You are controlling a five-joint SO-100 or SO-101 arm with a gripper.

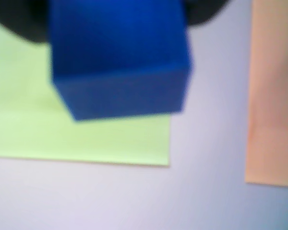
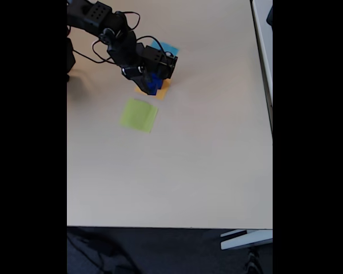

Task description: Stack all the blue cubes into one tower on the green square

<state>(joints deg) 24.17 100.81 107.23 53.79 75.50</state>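
Observation:
A glossy dark blue cube (image 1: 120, 62) looms large and blurred at the top of the wrist view, held off the table over the right corner of the lime-green square (image 1: 86, 136). Dark parts of my gripper (image 1: 117, 19) flank the cube at the top edge, and it is shut on it. In the fixed view the gripper (image 2: 152, 83) hangs with the blue cube (image 2: 154, 85) near the top of the table, just up and right of the green square (image 2: 139, 115). I make out no other cube distinctly.
An orange-yellow paper square (image 1: 273, 96) lies right of the green one, and partly under the gripper in the fixed view (image 2: 162, 91). A light blue paper square (image 2: 167, 49) lies behind the arm. The pale table (image 2: 206, 171) stretches wide toward the front edge.

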